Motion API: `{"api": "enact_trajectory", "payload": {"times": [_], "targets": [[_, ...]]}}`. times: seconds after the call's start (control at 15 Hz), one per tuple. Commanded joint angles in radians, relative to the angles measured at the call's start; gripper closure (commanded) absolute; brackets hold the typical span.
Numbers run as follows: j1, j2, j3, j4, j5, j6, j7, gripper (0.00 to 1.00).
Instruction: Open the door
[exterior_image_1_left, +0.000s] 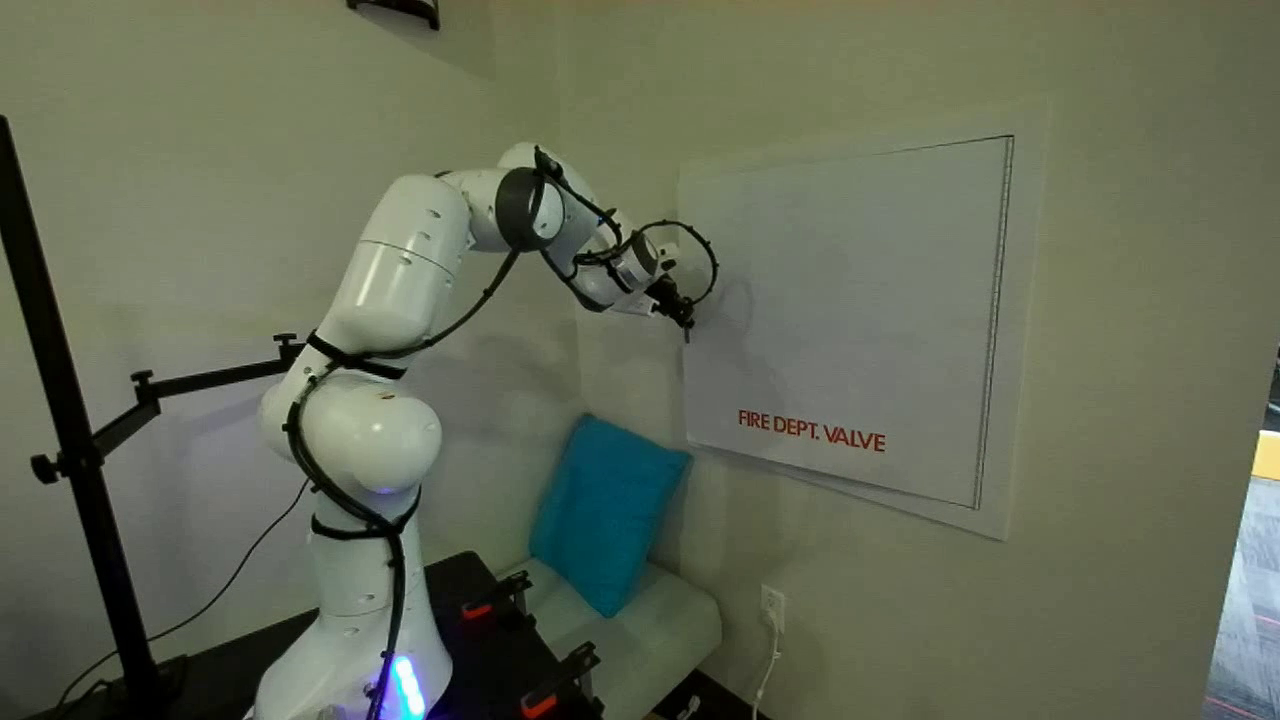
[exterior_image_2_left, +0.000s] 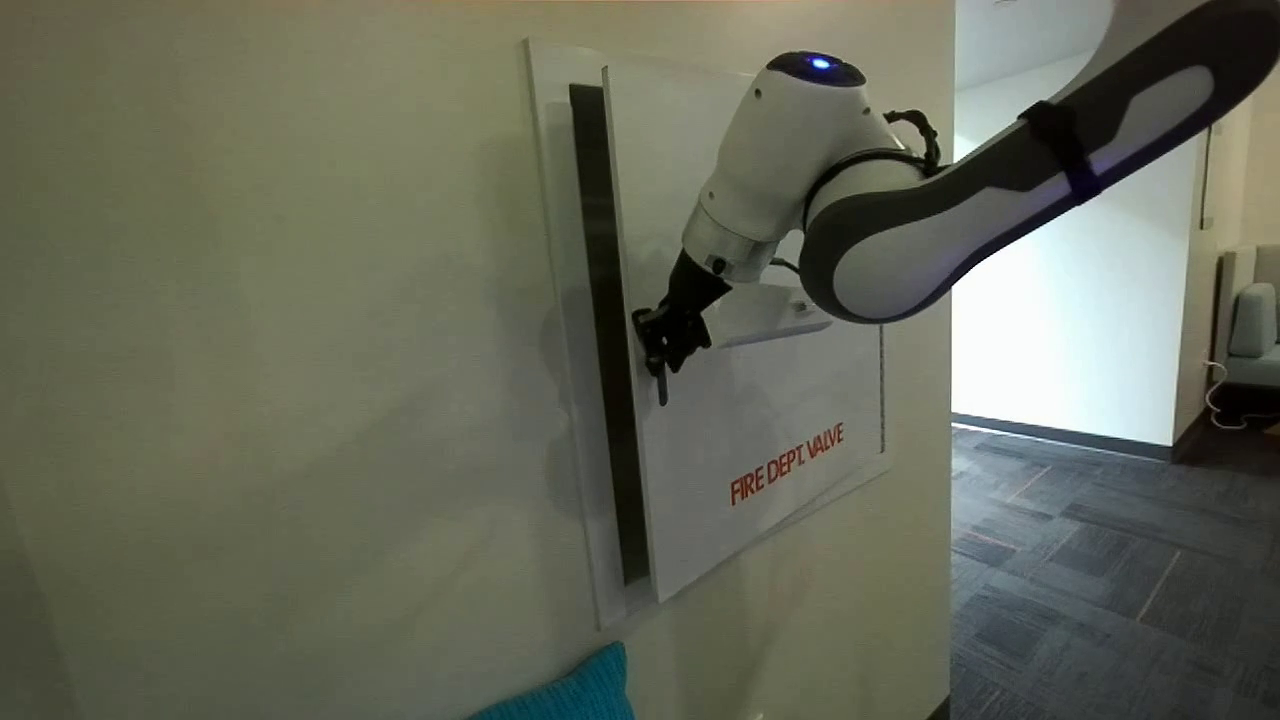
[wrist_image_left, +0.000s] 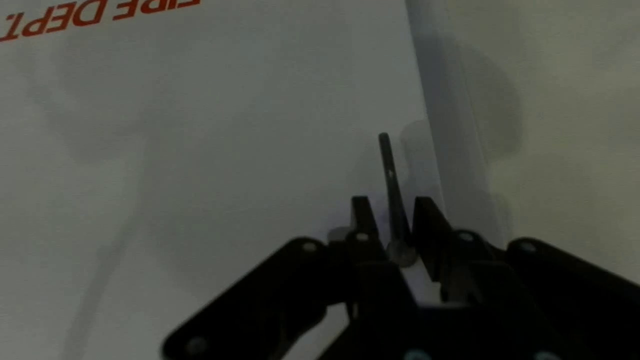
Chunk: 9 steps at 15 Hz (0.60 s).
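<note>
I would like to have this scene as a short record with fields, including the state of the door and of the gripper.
Door: white flat panel, ajar; a dark gap shows along one side edge
Handle: thin dark bar near that same edge
Gripper: fingers apart, one on each side of the handle; contact unclear
Lettering: red, "FIRE DEPT. VALVE", low on the door
Cushion: blue, tilted, on a pale seat
Task state: partly open, not wide
</note>
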Motion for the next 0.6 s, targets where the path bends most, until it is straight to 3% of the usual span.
{"api": "enact_trajectory", "payload": {"times": [0.0, 0.53], "targets": [[0.073, 0.004, -0.082, 0.023, 0.051, -0.009, -0.044, 0.99], [0.129, -0.095, -0.135, -0.097, 0.070, 0.007, -0.045, 0.97]]}}
